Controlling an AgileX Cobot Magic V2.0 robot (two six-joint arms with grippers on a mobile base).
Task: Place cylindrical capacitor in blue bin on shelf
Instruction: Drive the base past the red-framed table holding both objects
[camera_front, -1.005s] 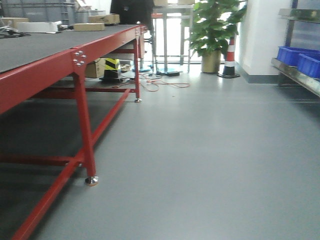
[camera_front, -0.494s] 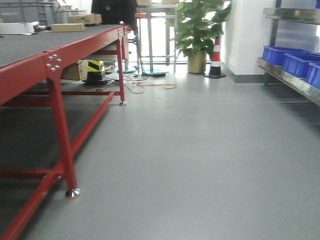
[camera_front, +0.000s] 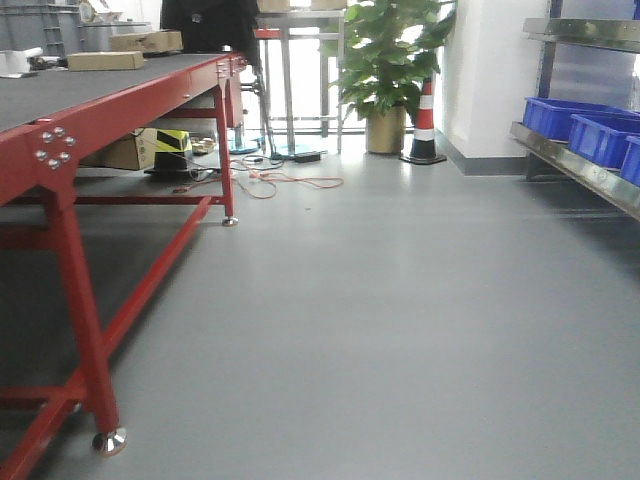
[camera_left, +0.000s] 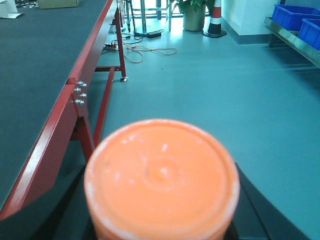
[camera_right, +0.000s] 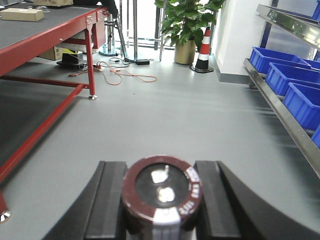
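Front low, wrists higher — all share shelf (camera_front: 585, 172).

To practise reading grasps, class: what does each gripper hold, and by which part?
Right gripper: the cylindrical capacitor, pinched by its sides below the terminal end. Left gripper: an orange-topped cylinder, apparently by its sides; contact hidden.

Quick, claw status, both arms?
Left claw: apparently closed on an orange-topped cylinder.
Right claw: closed on the cylindrical capacitor.
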